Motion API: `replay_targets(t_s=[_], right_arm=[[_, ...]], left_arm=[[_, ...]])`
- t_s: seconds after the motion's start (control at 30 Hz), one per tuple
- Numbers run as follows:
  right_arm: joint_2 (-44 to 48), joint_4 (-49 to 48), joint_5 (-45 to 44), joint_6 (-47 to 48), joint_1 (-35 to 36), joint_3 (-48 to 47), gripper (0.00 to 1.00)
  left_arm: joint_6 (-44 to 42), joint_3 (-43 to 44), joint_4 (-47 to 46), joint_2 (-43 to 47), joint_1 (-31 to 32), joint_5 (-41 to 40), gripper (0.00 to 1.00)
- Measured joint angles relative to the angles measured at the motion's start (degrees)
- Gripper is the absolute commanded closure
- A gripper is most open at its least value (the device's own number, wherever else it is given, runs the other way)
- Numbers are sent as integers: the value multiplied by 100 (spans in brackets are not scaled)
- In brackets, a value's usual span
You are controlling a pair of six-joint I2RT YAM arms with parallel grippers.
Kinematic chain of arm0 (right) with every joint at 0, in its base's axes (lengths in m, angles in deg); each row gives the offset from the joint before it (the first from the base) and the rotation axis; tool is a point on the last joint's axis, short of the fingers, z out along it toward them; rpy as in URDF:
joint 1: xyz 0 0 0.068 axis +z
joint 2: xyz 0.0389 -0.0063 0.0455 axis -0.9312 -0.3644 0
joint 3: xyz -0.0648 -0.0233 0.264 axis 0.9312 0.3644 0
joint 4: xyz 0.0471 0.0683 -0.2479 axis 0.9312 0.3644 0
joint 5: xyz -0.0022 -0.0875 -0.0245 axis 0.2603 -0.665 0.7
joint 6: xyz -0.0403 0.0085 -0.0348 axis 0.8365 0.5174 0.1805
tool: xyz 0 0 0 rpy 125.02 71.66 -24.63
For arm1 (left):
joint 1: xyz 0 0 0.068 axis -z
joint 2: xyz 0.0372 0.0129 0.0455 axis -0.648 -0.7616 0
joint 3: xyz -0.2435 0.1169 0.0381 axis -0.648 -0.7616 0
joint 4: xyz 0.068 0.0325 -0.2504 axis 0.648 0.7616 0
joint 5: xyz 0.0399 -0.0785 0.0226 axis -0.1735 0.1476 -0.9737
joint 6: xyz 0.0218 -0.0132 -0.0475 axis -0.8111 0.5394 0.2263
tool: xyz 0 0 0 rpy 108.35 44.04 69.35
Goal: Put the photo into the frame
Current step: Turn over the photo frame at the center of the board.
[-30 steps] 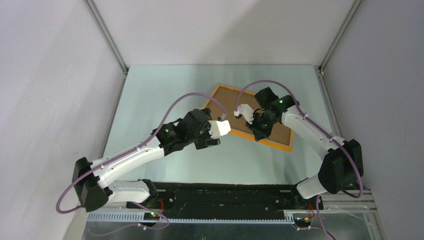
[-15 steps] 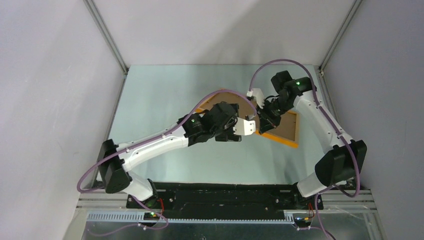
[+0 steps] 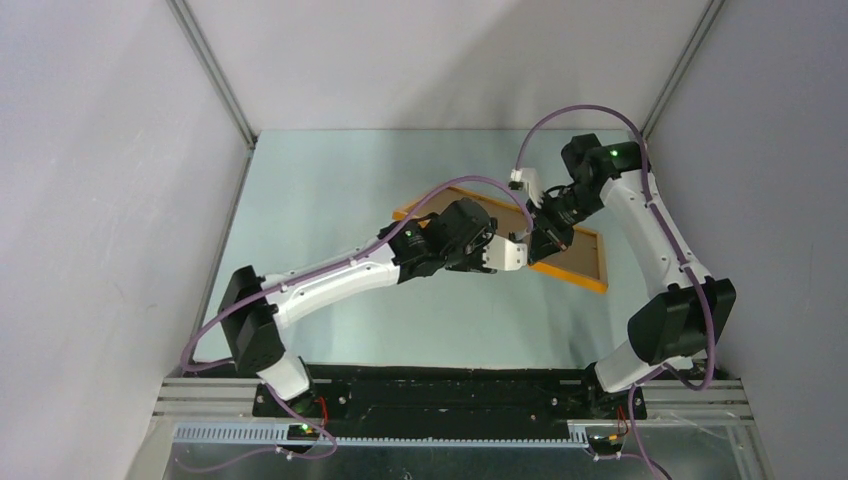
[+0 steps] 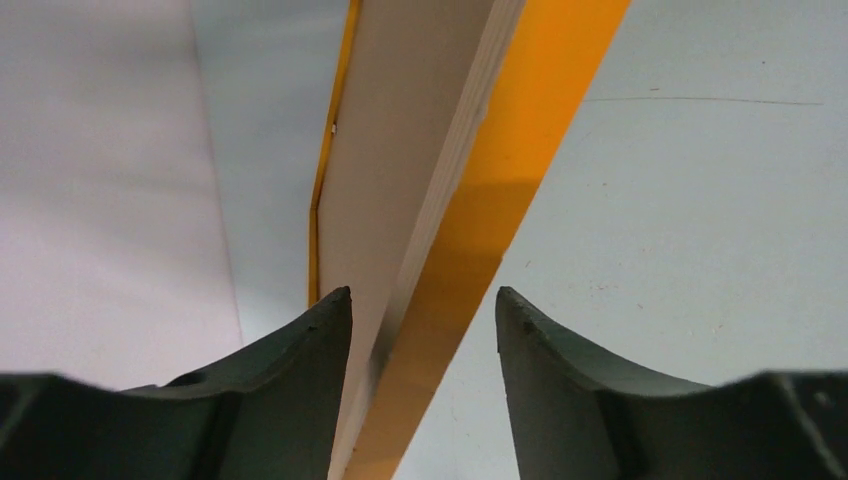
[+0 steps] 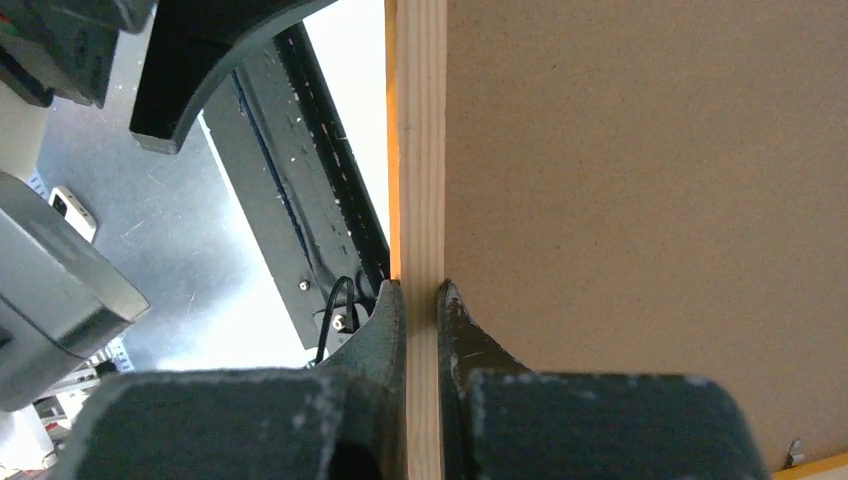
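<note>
The frame [image 3: 572, 277], thin orange wood with a brown backing board [image 3: 578, 250] in it, is tilted up off the table at centre right. My right gripper [image 3: 545, 238] is shut on its wooden rail [image 5: 420, 150], one finger on each side, with the board [image 5: 640, 200] beside it. My left gripper [image 3: 520, 252] reaches in from the left. Its jaws [image 4: 422, 310] straddle the frame's orange edge [image 4: 500, 180]. They stand apart, with a gap showing at the right finger. The photo is out of view.
The pale green table [image 3: 330, 190] is boxed in by grey walls with metal posts at the back corners. The black base rail [image 3: 450, 395] runs along the near edge. The left arm's finger [image 5: 200, 60] shows near the frame in the right wrist view.
The right gripper has lifted the frame higher. The left arm has stretched right to the frame, and its jaws have narrowed around the edge.
</note>
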State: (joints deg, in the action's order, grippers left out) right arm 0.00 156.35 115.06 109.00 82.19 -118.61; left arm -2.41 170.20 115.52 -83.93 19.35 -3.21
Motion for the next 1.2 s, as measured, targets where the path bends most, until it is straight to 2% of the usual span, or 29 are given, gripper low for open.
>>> replay_targets(t_s=[0.1,0.23,0.3,0.33,0.37,0.43,0.57,0.73,0.9,0.97,1.2], right_arm=[[-22,66,26,57,-46,-7,100],[-39,90,55,70,-101,-11,94],[-42,101,55,87,-136,-17,87],[-42,98,57,94,-153,-24,80],[-42,98,55,105,-177,-44,75],[-42,103,66,83,-199,-55,58],[-7,-4,107,-24,-229,-61,41],[334,-302,-7,-247,-289,-61,29],[1069,-793,-227,-579,-380,33,4],[1473,-1093,-348,-717,-407,243,1],[2782,-1676,-850,-890,-315,715,1]], left_arm=[[-26,120,26,-111,4,22,59],[-74,186,114,-160,37,57,75],[-221,219,210,-190,76,50,83],[-306,225,256,-205,98,39,87],[-385,229,310,-229,125,-2,96],[-393,234,326,-251,157,-61,100],[-398,328,529,-273,162,-74,100],[-367,496,813,-273,175,-85,100],[-358,573,1029,-249,175,-90,100],[-354,595,1145,-212,175,-92,100],[-258,866,1829,26,140,-39,100]])
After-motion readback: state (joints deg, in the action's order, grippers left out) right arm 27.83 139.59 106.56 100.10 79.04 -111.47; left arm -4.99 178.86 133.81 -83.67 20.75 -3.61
